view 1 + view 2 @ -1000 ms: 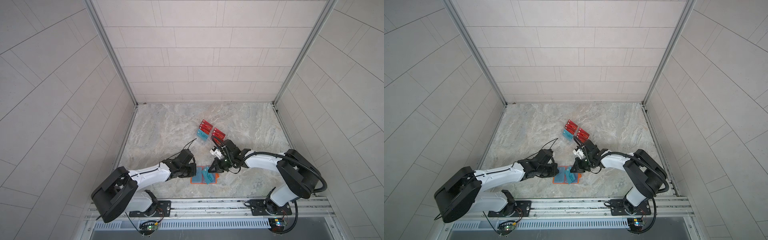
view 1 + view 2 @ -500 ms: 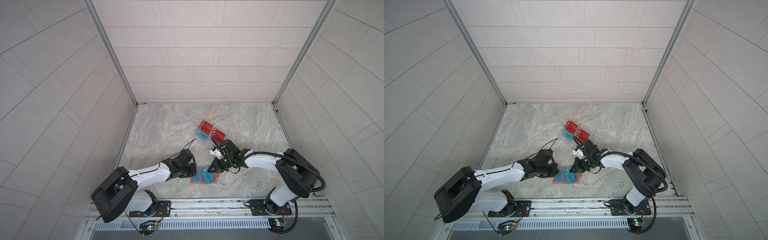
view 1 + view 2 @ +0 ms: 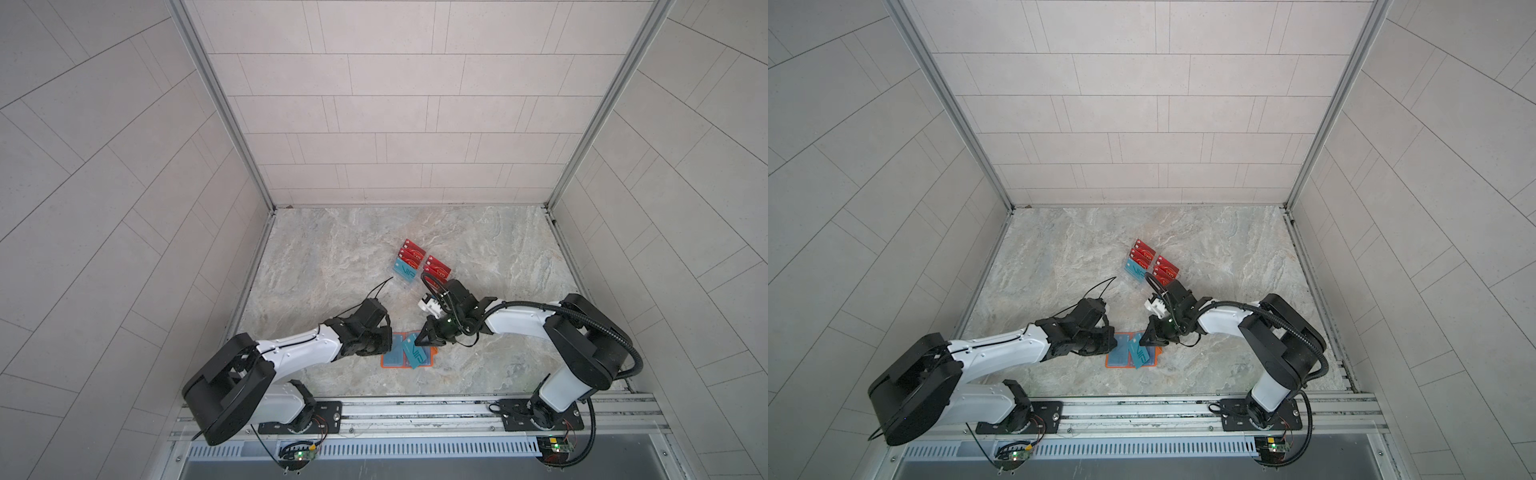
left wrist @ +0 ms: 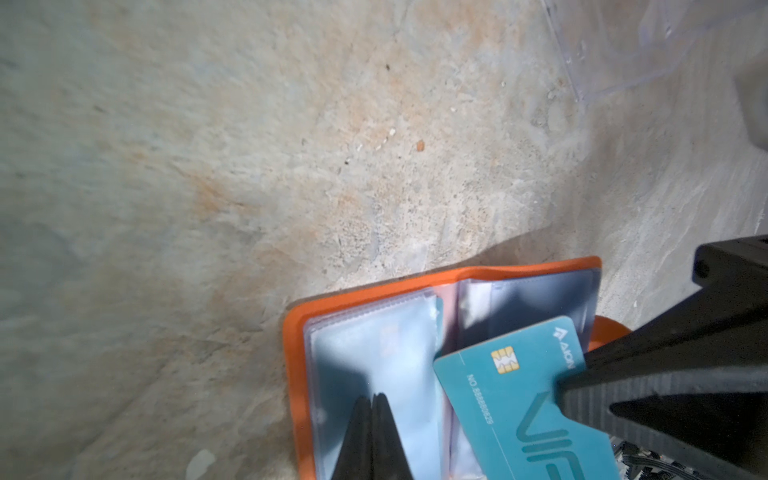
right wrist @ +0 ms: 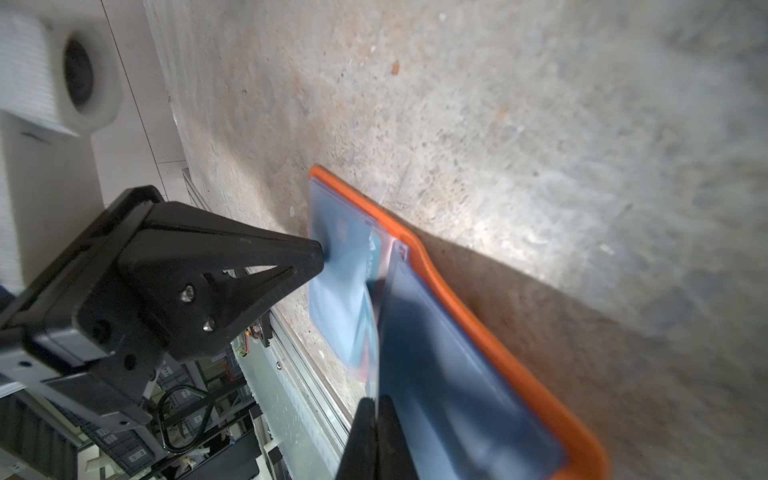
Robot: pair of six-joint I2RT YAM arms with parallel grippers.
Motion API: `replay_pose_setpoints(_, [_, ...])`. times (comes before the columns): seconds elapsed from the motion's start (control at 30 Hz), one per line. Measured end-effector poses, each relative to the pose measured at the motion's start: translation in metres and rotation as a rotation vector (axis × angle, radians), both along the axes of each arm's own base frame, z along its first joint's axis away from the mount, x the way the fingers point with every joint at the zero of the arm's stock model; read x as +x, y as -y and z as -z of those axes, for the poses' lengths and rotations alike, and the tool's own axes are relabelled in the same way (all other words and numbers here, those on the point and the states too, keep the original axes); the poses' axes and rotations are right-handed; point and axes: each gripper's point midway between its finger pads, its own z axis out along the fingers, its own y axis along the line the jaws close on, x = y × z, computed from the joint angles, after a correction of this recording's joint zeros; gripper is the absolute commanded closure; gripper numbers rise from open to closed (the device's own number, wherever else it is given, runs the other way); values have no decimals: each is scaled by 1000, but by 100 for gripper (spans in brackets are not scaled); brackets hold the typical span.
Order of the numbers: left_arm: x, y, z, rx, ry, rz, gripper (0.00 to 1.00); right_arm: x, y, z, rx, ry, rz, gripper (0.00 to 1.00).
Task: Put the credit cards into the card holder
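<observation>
Pinching flat glossy teal card point(image 4: 507, 399), right gripper point(image 5: 376, 409) clamped; left gripper point(image 4: 372, 409) closed on clear sleeve point(image 4: 374, 349) of orange card holder point(image 4: 297, 332).

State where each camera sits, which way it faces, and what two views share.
Both top views: high overhead, looking down at the table; both arms show whole.
Left wrist: on the left arm, looking along the shut left gripper onto the open card holder; the right gripper shows, shut on the teal card.
Right wrist: on the right arm, looking along the right gripper toward the card holder; the left gripper shows.
Shared: both wrist views show the card holder and both grippers.
</observation>
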Motion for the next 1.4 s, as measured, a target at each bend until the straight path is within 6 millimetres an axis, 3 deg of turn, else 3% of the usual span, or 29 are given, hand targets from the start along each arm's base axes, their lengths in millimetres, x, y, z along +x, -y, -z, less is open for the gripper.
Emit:
replay_pose_setpoints(0.53, [-3, -4, 0, 12, -7, -2, 98, 7, -14, 3, 18, 16, 36, 100])
replay_pose_setpoints(1.1, [-3, -4, 0, 15, -5, -3, 98, 3, -9, 17, 20, 29, 108, 100])
replay_pose_setpoints(1.4, [-3, -5, -1, 18, -7, -4, 98, 8, -8, 14, 16, 76, 168, 100])
